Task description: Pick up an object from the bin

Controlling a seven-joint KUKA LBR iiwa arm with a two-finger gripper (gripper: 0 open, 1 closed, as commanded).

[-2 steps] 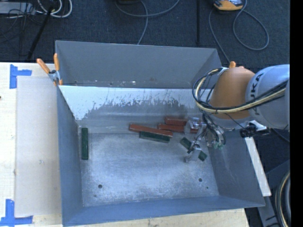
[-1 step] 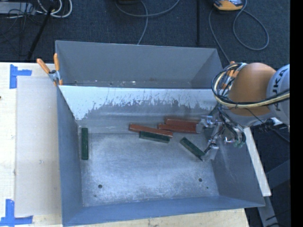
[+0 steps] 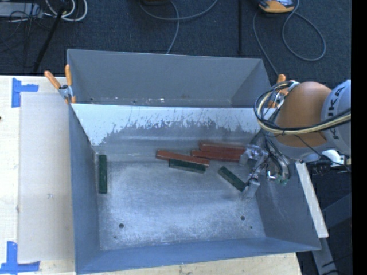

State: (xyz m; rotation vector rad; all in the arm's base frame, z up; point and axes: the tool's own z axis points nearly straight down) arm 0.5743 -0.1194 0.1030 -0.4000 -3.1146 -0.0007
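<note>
One short green bar is seen on the bin floor near the right wall. Its long axis is slanted from far left to near right, and its near end lies just beside the gripper. Whether the gripper is wide or narrow cannot be told. Behind it, toward the far wall, a brown bar, a second brown bar and a long green bar are laid. An upright green bar is set along the left wall.
</note>
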